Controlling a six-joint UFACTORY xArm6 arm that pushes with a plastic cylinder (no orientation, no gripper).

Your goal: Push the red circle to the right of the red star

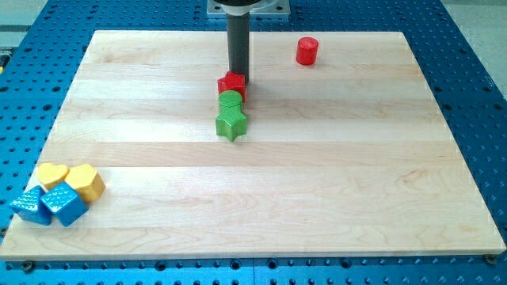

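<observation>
At the worktop's [317, 206] bottom-left corner, two blue blocks [47, 206] touch a yellow heart [52, 173] and a yellow block [85, 182]. Farther up, green star [231, 124], green circle [230, 101] and red star [232, 84] touch in a column. The tip [238, 76] rests at the red star's top edge; there are no jaws. The red circle [307, 51] stands well apart, upper right.

A dark rod descends from the view's top, my tip [238, 77] touching the top edge of the red star [232, 85] on the pale wooden surface [317, 182]. A green circle [230, 100] and green star [231, 124] line up just below it. The red circle [306, 51] stands apart at upper right. Two yellow blocks [70, 179] and two blue blocks [47, 206] cluster at the bottom-left corner.
</observation>
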